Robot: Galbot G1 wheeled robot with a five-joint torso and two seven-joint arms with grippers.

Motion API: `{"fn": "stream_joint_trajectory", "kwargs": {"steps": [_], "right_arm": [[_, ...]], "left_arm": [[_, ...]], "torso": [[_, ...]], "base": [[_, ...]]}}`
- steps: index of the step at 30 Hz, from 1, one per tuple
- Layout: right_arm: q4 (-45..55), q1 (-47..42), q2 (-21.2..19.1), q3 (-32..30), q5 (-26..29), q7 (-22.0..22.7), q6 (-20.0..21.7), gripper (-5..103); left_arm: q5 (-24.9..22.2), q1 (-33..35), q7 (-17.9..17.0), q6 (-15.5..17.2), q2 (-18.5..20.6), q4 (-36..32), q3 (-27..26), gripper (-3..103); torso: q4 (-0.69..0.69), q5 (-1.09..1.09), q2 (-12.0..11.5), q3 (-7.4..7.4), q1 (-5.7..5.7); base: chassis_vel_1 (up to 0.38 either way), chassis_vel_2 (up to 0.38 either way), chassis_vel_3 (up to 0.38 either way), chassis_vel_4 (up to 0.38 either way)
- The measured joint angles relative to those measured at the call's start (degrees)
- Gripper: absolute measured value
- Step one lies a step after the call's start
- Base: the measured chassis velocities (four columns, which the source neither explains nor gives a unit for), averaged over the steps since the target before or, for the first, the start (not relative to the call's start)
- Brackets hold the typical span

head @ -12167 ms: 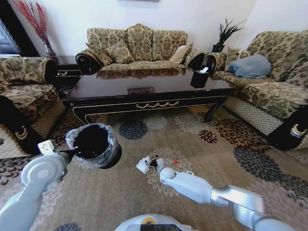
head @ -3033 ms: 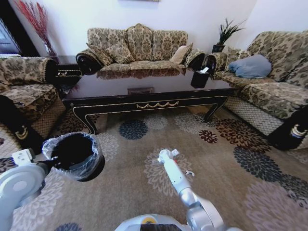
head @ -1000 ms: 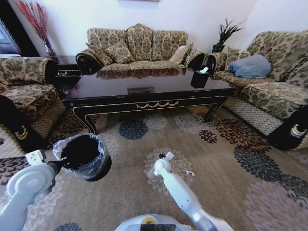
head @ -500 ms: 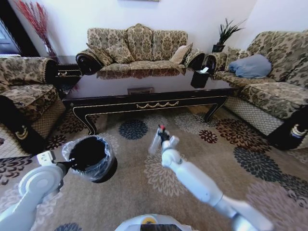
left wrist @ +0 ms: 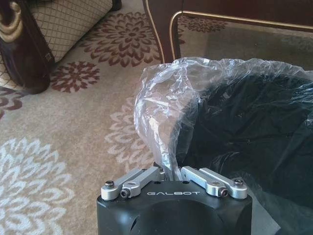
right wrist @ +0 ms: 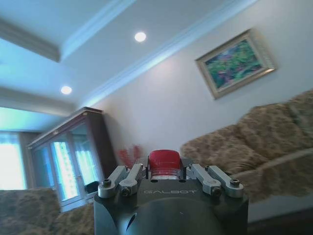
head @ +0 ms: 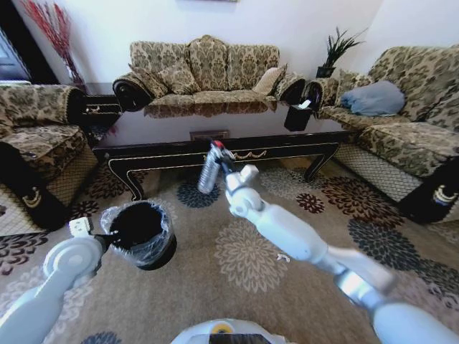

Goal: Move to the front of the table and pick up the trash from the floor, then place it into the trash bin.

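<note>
**Bottle held aloft, bin gripped at the rim**

At the left, the left gripper [left wrist: 168,171] is pinched tight on the rim of the small round black trash bin lined with crinkled clear plastic [head: 141,233], its fingers closed over the bag's folded edge; in the left wrist view the liner [left wrist: 168,105] bulges up just beyond the fingers. The bin sits over the patterned beige carpet with dark floral medallions [head: 237,258], in front of the left legs of the long low dark glossy wooden table with gold scroll trim [head: 215,154].

Toward the middle, the right arm reaches up and forward. The right gripper [head: 222,166] is clamped on a clear plastic bottle with a red cap [head: 209,170], held raised in front of the table's edge, above and to the right of the bin. The right wrist view shows the red cap [right wrist: 164,159] between the fingers.

Farther right, a tiny white scrap [head: 284,256] lies on the carpet.
</note>
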State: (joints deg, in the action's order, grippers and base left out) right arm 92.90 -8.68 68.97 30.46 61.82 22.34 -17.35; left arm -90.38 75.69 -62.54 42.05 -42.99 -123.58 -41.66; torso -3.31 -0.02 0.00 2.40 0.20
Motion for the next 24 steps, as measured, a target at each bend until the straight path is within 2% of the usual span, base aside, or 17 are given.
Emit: {"fn": "stream_joint_trajectory", "kwargs": {"steps": [6,13,24], "right_arm": [[-1.55,2.97,3.19,3.34,-0.2,-3.1,-1.02,30],[-6.8,4.29,8.73,7.79,-4.38,-7.83,-4.2,30],[-9.14,3.05,13.06,13.05,-8.17,-7.34,-6.08,30]], "left_arm": [[-0.1,-1.8,1.02,0.04,0.28,1.82,0.9,2],[-0.23,-3.25,2.08,0.09,0.34,3.13,0.56,2],[-0.66,-3.14,2.22,0.09,0.78,2.94,-1.51,2]], "torso": [[0.0,0.0,0.0,0.0,0.0],[0.0,0.0,0.0,0.0,0.0],[0.0,0.01,0.0,0.0,0.0]], "base": [[0.0,0.0,0.0,0.0],[0.0,0.0,0.0,0.0],[0.0,0.0,0.0,0.0]]}}
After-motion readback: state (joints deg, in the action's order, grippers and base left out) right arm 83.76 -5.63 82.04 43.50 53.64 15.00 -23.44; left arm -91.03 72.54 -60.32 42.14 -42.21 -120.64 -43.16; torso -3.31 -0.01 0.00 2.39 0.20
